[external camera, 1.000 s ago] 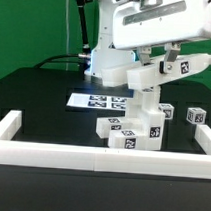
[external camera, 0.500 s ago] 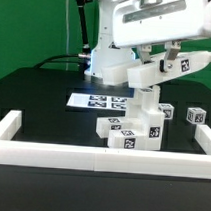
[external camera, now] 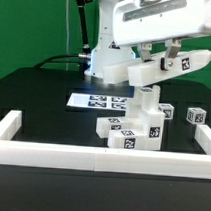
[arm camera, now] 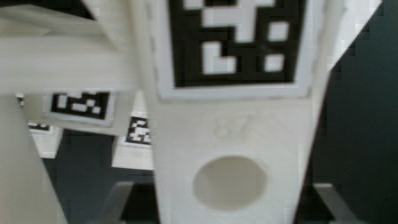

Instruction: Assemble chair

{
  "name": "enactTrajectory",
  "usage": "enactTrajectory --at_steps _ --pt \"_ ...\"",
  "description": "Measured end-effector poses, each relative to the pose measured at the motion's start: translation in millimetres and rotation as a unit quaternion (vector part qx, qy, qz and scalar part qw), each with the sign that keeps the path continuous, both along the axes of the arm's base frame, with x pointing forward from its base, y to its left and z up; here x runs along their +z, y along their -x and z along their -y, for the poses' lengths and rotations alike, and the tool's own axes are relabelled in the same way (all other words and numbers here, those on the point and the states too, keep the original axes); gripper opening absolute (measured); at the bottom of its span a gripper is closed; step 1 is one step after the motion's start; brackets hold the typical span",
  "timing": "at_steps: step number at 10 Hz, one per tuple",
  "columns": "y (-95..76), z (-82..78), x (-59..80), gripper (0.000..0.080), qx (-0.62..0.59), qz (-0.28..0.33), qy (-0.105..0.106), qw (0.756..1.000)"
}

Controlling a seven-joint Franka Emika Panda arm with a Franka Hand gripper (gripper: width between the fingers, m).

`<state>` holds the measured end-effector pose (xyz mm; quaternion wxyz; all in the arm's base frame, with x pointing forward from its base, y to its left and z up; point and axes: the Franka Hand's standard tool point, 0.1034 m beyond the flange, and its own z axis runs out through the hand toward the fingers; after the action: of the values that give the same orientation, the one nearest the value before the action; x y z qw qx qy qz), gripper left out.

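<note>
At centre right of the exterior view, the hand (external camera: 159,54) clamps a tagged white chair bar (external camera: 174,66) — long axis rising toward the exterior view's right — above the part-built chair (external camera: 137,127) on the worktop (external camera: 34,90).

Gripper (external camera: 161,53) clamped on tagged white bar (external camera: 168,67), bar tilted, above joined chair parts (external camera: 137,127); loose tagged block (external camera: 197,115) at exterior view's right; marker board (external camera: 97,100) behind; border rail (external camera: 51,156) in front

White chair parts (external camera: 135,127) carry black-and-white square tags (arm camera: 237,42), the table (external camera: 34,95) is black, the border rail (external camera: 51,154) white.
</note>
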<state>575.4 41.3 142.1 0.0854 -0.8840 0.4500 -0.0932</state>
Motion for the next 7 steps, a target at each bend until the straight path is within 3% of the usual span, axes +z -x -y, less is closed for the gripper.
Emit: enactTrajectory --at_steps 3,7 --pt "-2.1 -14.8 0.1 0.0291 -0.015 0.023 0.002 1.0" --pt "-2.3 -12.4 0.0 0.0291 -0.012 0.02 0.002 1.0"
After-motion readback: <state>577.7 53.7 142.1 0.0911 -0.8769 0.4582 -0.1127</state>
